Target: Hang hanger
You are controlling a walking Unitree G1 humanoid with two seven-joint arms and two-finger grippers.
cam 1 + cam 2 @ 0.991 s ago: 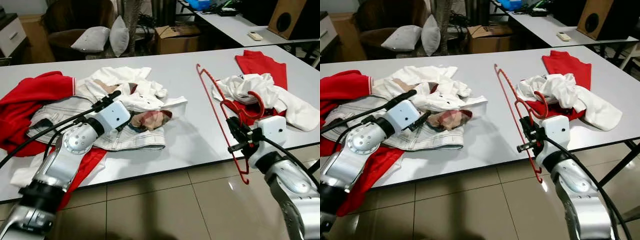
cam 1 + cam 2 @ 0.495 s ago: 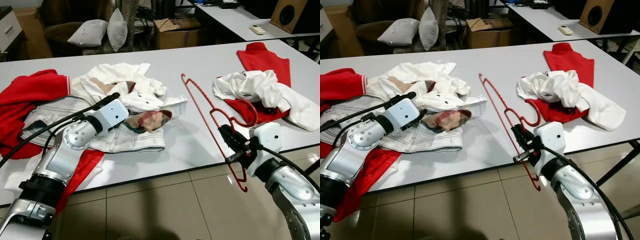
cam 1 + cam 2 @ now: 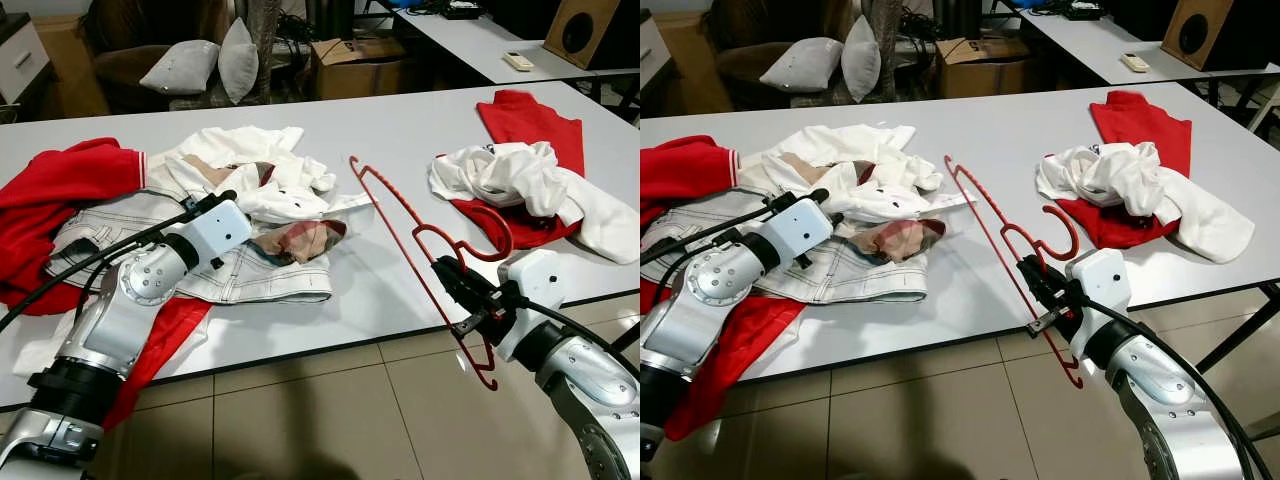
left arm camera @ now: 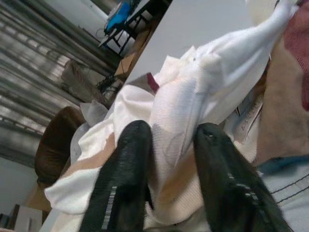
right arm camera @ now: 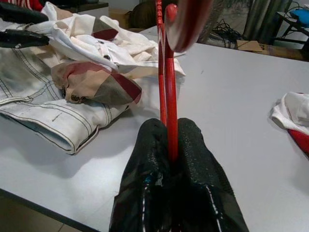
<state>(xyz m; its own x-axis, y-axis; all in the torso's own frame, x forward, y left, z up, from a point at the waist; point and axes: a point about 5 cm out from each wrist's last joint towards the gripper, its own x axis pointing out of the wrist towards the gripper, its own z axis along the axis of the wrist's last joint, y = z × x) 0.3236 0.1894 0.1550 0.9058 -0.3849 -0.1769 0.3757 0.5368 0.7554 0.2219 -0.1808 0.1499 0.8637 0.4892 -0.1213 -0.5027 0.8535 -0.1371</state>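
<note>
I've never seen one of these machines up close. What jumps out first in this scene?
The bright red hanger stands out: the right gripper pinches it at the near edge of the white table, holding it tilted up over the tabletop. On the robot's left lies a heap of white clothes beside a red garment, where the left gripper has its fingers open around white cloth.

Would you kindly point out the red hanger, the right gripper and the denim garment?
red hanger (image 3: 400, 215): left eye view, on its long arm.
right gripper (image 3: 447, 274): left eye view, between its fingertips.
denim garment (image 3: 265, 282): left eye view, on its lower panel.
</note>
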